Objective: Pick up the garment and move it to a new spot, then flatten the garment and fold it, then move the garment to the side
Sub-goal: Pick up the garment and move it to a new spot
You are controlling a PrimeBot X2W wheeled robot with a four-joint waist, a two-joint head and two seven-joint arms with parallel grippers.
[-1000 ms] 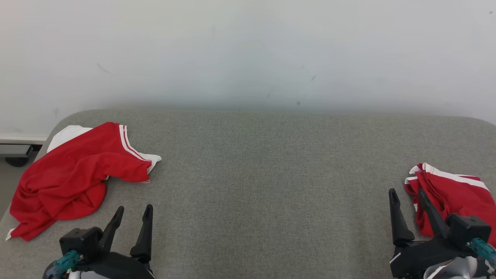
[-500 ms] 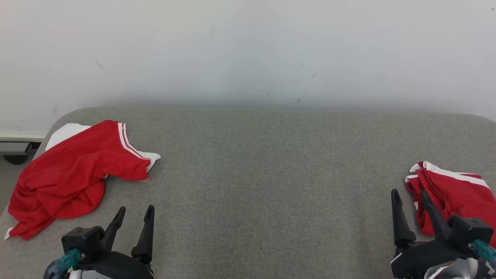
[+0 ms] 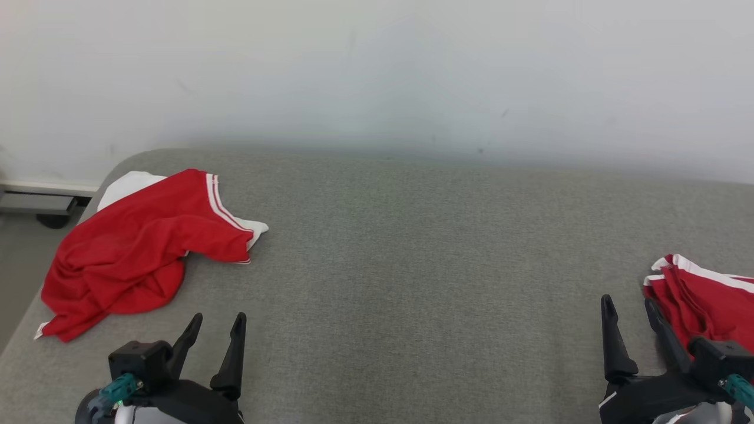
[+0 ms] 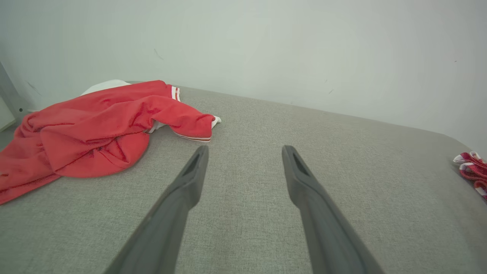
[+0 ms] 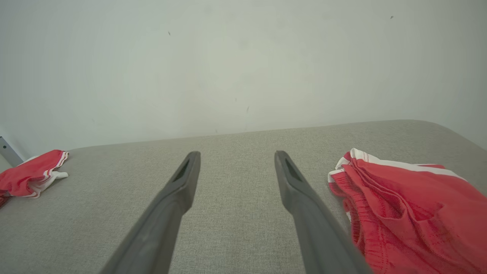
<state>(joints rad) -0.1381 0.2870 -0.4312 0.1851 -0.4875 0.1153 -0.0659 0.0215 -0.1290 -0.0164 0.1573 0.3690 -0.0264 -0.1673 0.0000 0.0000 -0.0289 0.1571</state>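
Note:
A crumpled red garment (image 3: 135,253) with white trim lies bunched at the far left of the grey fabric surface (image 3: 412,265); the left wrist view has it as the garment (image 4: 95,129) up and left of the fingers. My left gripper (image 3: 218,318) hovers open and empty just right of its near edge, apart from it; from the wrist the left gripper (image 4: 245,149) has bare fabric between its fingers. A second red garment (image 3: 707,300), more compact, lies at the right edge. My right gripper (image 3: 627,301) stands open beside it, its right finger close to the cloth, and the right gripper (image 5: 237,153) holds nothing.
A pale wall (image 3: 377,70) rises right behind the surface. The surface's rounded left corner drops to the floor, where a grey rail (image 3: 35,203) runs along the wall. A wide stretch of grey fabric lies between the two garments.
The whole head picture has shifted right, so the camera has turned left. Both garments lie as before and both grippers stay open.

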